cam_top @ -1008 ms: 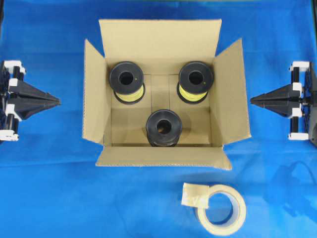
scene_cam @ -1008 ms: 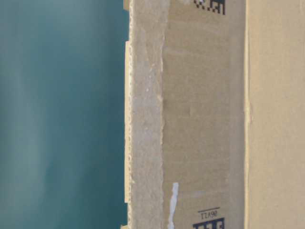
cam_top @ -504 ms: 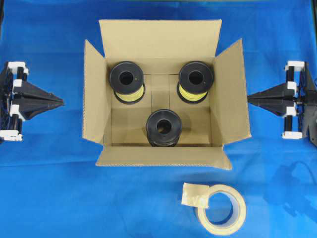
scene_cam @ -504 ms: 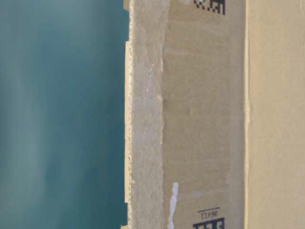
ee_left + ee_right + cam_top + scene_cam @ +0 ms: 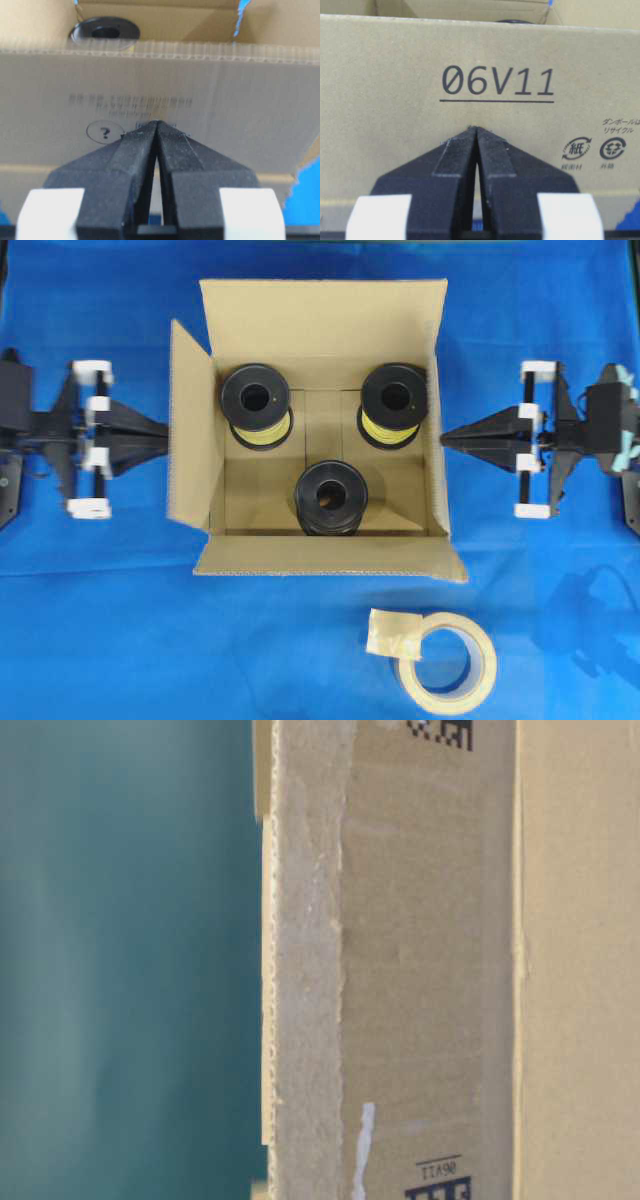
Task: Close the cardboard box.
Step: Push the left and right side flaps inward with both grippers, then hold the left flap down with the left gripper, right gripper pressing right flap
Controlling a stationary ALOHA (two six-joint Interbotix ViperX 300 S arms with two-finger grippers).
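Observation:
The cardboard box (image 5: 322,318) stands open in the middle of the overhead view, its back and front flaps (image 5: 330,556) spread outward. The left flap (image 5: 190,435) leans outward; the right flap (image 5: 438,440) stands nearly upright. My left gripper (image 5: 163,432) is shut, its tip against the left flap's outer face (image 5: 225,95). My right gripper (image 5: 445,437) is shut, its tip touching the right flap's outer face (image 5: 395,75), just below the print "06V11" (image 5: 497,81). In the wrist views both grippers (image 5: 157,123) (image 5: 476,129) hold nothing.
Three black spools (image 5: 256,400) (image 5: 396,398) (image 5: 330,498) stand inside the box, two wound with yellow. A beige tape roll (image 5: 447,660) lies on the blue cloth (image 5: 110,640) in front of the box. The table-level view is mostly filled by cardboard (image 5: 420,970).
Both arms have moved inward from the table's sides to the box. The right flap has swung from leaning outward to nearly upright. The left flap has barely moved.

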